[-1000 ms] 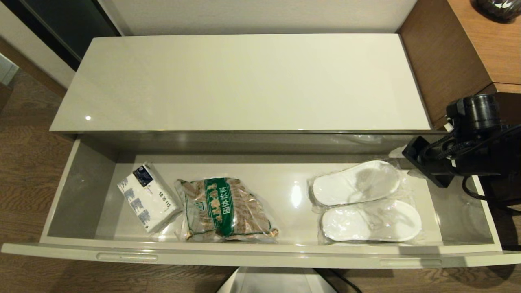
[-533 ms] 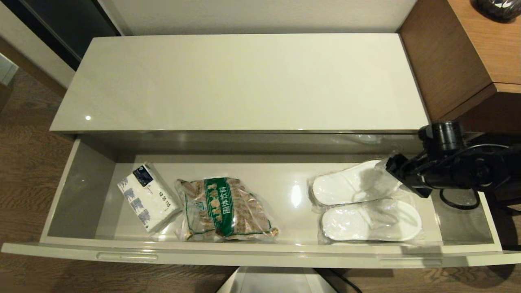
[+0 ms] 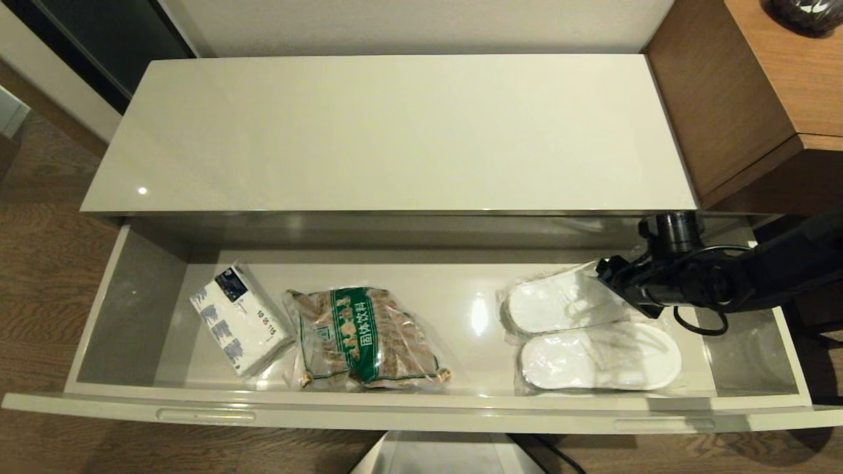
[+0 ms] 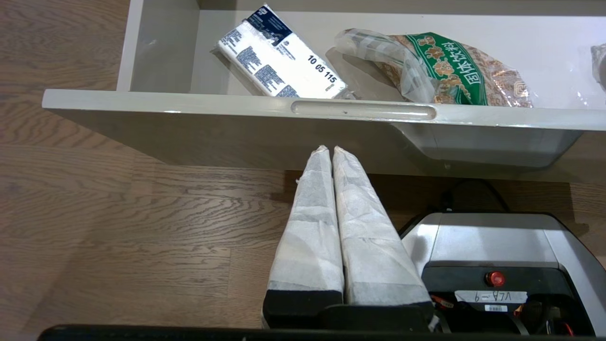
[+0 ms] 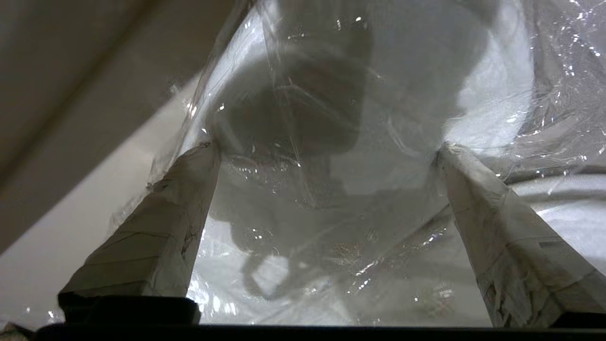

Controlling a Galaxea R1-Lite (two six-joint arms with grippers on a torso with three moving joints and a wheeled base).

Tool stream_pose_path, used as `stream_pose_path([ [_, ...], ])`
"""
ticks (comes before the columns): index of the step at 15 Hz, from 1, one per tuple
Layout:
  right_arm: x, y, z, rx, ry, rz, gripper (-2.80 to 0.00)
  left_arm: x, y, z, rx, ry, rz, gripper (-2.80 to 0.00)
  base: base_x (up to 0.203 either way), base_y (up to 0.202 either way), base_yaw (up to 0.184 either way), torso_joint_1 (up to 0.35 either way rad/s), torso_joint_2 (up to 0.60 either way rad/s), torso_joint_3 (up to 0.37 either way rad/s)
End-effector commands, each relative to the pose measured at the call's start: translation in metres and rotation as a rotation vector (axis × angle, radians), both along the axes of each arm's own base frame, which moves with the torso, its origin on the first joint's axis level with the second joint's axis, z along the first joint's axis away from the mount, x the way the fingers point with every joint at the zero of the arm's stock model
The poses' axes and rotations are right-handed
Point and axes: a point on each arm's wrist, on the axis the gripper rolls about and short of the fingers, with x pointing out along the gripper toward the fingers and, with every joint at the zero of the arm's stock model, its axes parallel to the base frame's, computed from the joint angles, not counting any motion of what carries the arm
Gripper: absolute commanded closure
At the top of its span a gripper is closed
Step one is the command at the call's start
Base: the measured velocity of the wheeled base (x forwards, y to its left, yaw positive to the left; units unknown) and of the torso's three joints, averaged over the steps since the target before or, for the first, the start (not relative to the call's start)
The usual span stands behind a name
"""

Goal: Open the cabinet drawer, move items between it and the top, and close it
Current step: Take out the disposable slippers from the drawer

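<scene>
Parked low in front of the cabinet: left gripper (image 4: 331, 150), its two long wedge-shaped fingers (image 4: 310, 222) wrapped in pale fibrous tape and pressed flat together, tips just short of the drawer's front panel, above grainy wood floor (image 4: 118, 208) and beside the robot's grey base (image 4: 492, 246).

Pulled fully out: drawer (image 3: 408, 409), wide, shallow, glossy cream-white, with a narrow elongated notch (image 3: 205, 415) near each end of the front rim.

Lying inside toward the left end: a rectangular white-and-blue printed tissue pack (image 3: 239, 319), set at an angle. Just right of it, edges touching or nearly so: a crinkly clear bag of brown pieces with a green label (image 3: 365, 339).

Toward the right end: two flat white slippers, each in wrinkled clear film, side by side, toes pointing right. Near slipper (image 3: 596, 362) flat along the drawer's front. Far slipper (image 3: 550, 304) behind it, toe end under the right gripper (image 3: 609, 284).

Reaching in from the right side: that gripper, black-bodied, fingers (image 5: 156, 227) spread wide, taped wedge tips pressing into the shiny plastic on either side of the far slipper's (image 5: 331, 156) toe end, not closed on it.

Beyond the drawer: the top (image 3: 395, 131), a large smooth glossy cream rectangle. To its right: a taller brown wood-grain desk (image 3: 757, 85).
</scene>
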Motion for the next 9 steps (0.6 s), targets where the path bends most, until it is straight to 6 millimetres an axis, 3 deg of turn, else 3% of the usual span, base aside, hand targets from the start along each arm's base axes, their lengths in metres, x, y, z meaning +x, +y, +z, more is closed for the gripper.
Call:
stream_pose_path([
  [1,0.0086,-0.0002,-0.0252,-0.019,0.047,-0.022,-2.8,0.0,0.0,0.0,0.0,0.0,0.0,0.0,0.0,0.0,0.0,0.0,0.0,0.0],
  [9,0.0079,-0.0064,-0.034,-0.01,0.073,-0.034,-2.8,0.0,0.0,0.0,0.0,0.0,0.0,0.0,0.0,0.0,0.0,0.0,0.0,0.0],
])
